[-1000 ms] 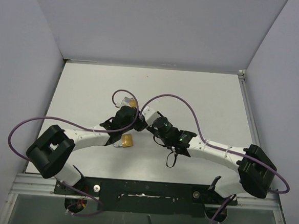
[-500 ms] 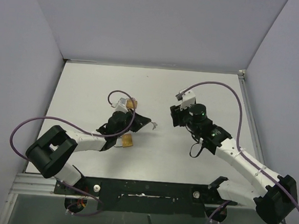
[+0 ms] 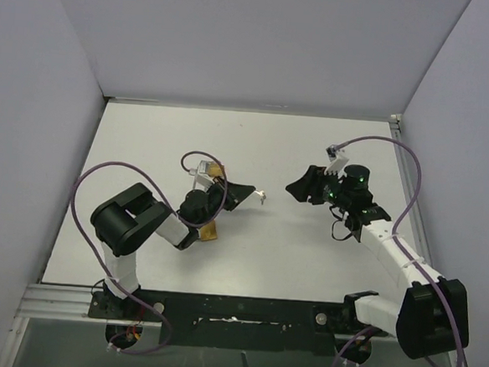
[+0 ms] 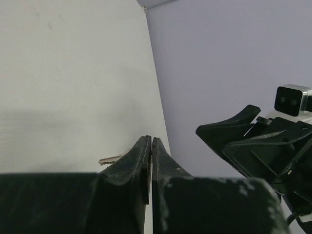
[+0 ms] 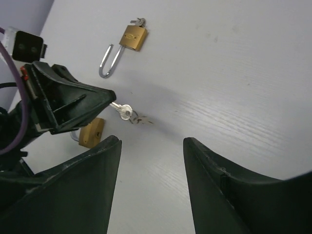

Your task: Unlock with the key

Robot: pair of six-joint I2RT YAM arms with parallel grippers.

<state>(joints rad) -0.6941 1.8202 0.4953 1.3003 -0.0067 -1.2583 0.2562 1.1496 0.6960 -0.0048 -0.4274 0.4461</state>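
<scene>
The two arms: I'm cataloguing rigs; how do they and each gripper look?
The left arm and right arm have white links and black joints, each trailing a purple cable. The left gripper and right gripper are black with tapered fingers; a green light glows behind the right one.

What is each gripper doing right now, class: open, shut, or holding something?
Left gripper: shut, holding the key.
Right gripper: open, holding nothing.

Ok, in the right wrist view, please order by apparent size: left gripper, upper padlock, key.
Largest to smallest:
1. left gripper, though nearness to the camera enlarges it
2. upper padlock, shackle included
3. key, held in that gripper
</scene>
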